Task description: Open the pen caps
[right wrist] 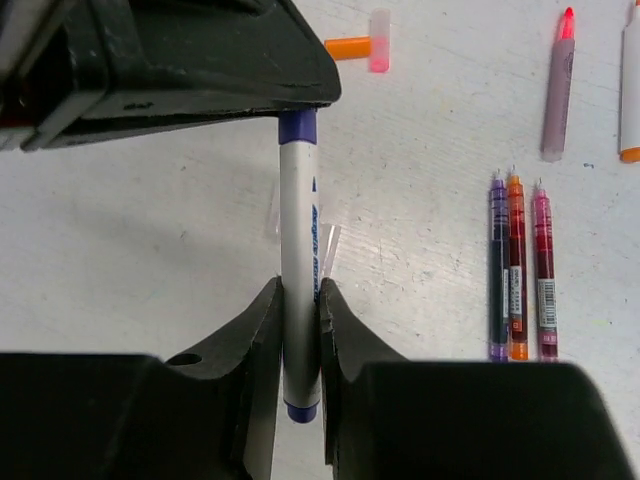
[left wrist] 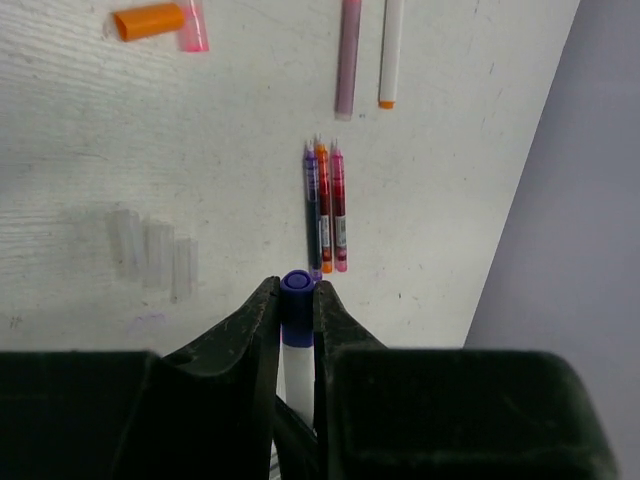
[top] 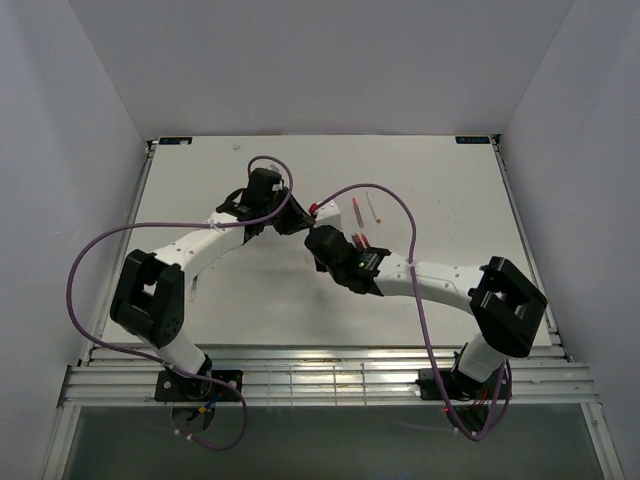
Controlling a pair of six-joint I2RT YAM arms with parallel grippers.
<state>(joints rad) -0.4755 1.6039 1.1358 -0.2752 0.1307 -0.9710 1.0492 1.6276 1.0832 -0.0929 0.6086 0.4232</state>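
right gripper (right wrist: 298,300) and left gripper (left wrist: 297,300) both clamped on one white pen (right wrist: 298,220), held between them over mid-table (top: 250,300).
right jaws pinch the barrel; left jaws pinch its blue cap (left wrist: 296,283), which looks seated, so this pull is not yet done. beside the grippers lie three slim pens (left wrist: 325,210), tips bare, and three clear caps (left wrist: 152,255), loose. a little farther toward the far edge: orange cap (left wrist: 148,21), pink cap (left wrist: 195,25), mauve pen (left wrist: 348,55) uncapped, and an orange-tipped pen (left wrist: 391,50), state unclear. judged mostly done.
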